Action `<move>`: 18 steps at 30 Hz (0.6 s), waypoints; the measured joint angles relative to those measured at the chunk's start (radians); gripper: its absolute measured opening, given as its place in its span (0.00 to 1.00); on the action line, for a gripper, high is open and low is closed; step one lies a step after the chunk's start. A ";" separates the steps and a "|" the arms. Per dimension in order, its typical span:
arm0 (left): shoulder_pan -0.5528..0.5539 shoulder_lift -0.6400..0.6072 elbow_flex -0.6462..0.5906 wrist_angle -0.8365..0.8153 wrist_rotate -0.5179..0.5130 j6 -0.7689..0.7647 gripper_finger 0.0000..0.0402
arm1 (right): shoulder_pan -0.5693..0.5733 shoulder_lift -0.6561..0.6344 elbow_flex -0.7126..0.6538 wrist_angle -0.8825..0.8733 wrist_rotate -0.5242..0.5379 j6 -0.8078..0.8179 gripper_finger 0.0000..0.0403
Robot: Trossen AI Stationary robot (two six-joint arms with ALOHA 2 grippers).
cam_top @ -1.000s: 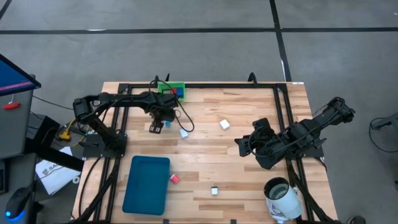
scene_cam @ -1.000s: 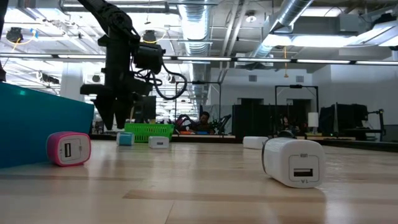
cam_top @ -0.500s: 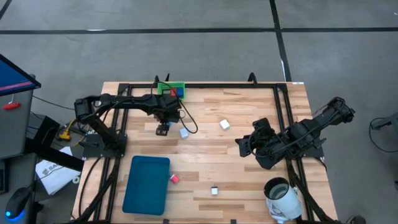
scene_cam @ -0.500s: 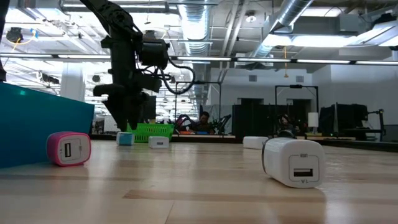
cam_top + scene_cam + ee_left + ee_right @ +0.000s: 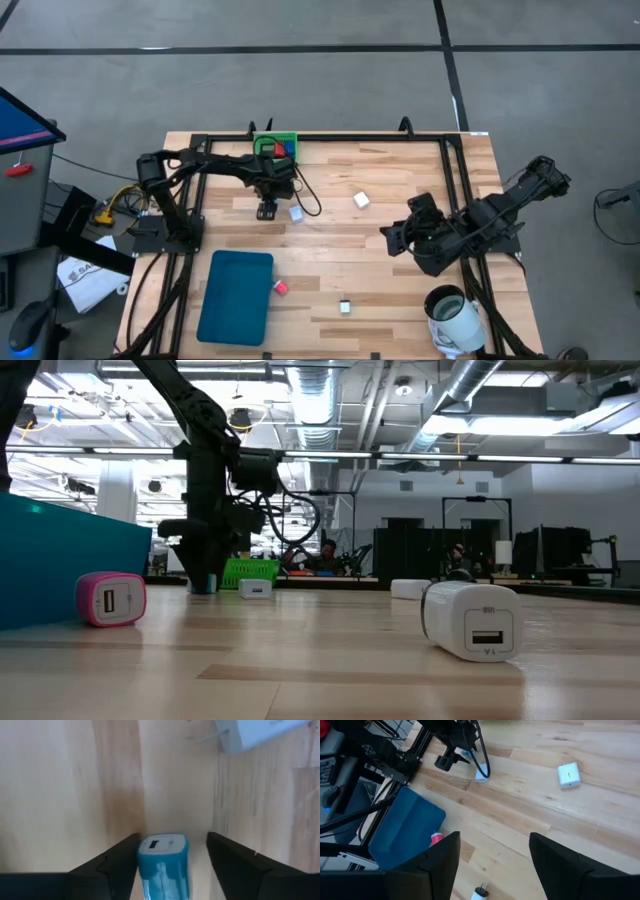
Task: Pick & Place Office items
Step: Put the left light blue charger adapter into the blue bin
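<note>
My left gripper (image 5: 170, 865) stands low over the table (image 5: 400, 260), a cyan block (image 5: 163, 865) between its spread fingers with bare wood on one side only. A white block (image 5: 255, 732) lies just beside, and the green bin (image 5: 276, 146) stands near, toward the far edge. The board's middle holds another white block between my grippers; the teal tray (image 5: 236, 295) and pink block (image 5: 281, 287) occupy the near left.

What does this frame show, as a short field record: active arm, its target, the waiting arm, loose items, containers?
active arm: left gripper, lowered to the table near the green bin, fingers open
target: cyan charger block between its fingers, not clamped
waiting arm: right gripper, open, at the table's right side
loose items: white charger; white charger beside the left gripper; pink charger; small white plug
containers: teal tray; green bin
</note>
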 joint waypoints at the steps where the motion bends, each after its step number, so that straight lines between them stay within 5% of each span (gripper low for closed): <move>1: 0.000 0.000 0.000 -0.002 0.001 0.000 0.54 | 0.003 0.000 0.000 -0.002 0.000 0.011 0.57; 11: 0.043 -0.005 -0.003 -0.009 0.034 -0.007 0.33 | 0.014 0.000 0.000 -0.011 0.000 0.023 0.57; 18: 0.043 -0.005 -0.003 -0.006 0.043 -0.040 0.32 | 0.014 0.000 0.000 -0.011 0.000 0.022 0.57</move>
